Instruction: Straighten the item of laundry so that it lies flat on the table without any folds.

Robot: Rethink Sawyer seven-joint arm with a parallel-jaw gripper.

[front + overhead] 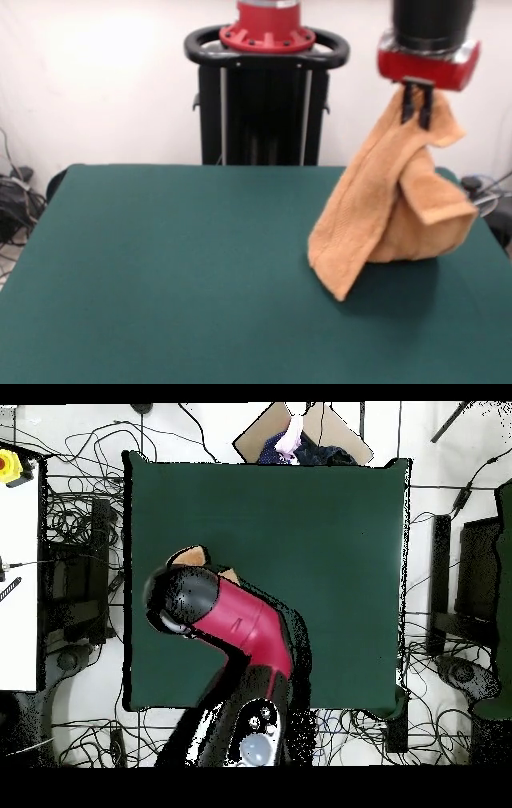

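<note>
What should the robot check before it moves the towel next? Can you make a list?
1. Gripper shut on the towel: ok, it pinches the top corner.
2. Towel flat with no folds: not ok, it hangs bunched and folded over.
3. Towel's bottom touching the table: ok, the lower end seems to rest on the green top.
4. Room to spread it out: ok, much bare green lies beside it.
5. Towel away from the table's edge: cannot tell, it hangs near one side, and from above the arm hides most of it.
</note>
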